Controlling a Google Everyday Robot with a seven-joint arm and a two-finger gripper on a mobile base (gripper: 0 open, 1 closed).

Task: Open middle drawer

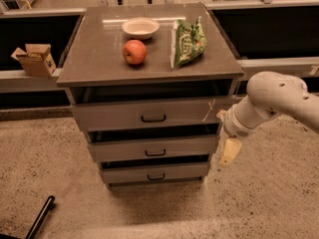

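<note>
Camera view of a grey three-drawer cabinet [79, 73] standing on a speckled floor [55, 158]. At far lower left, a black rod [40, 218] lies slanted on the floor. Above it, an open cardboard box [34, 59] sits on a pale ledge [20, 79] just beside the cabinet's left edge. On the cabinet top, from left to right: a red apple [134, 52]; a shallow pale bowl [140, 27] behind it and a little to its right; and a green snack bag [188, 42] lying flat, apart from both. Below the top, three drawer fronts are stacked, each with a dark gap above it. The top drawer [114, 116] is the largest and bears a pale scratch-like mark [209, 111] near its right end. The middle drawer [119, 150], plain grey with a small dark loop handle [155, 153] at its centre, lies directly beneath it. The bottom drawer [124, 174] is the narrowest. To the right of the cabinet, the gripper [230, 152] hangs pointing downward at about the height of the middle drawer, just beside the cabinet's right front corner and clear of the loop handle. Whether the gripper is open or closed cannot be told from this view, and no object is seen in its grasp. The white arm [271, 101] reaches in from the right edge.
</note>
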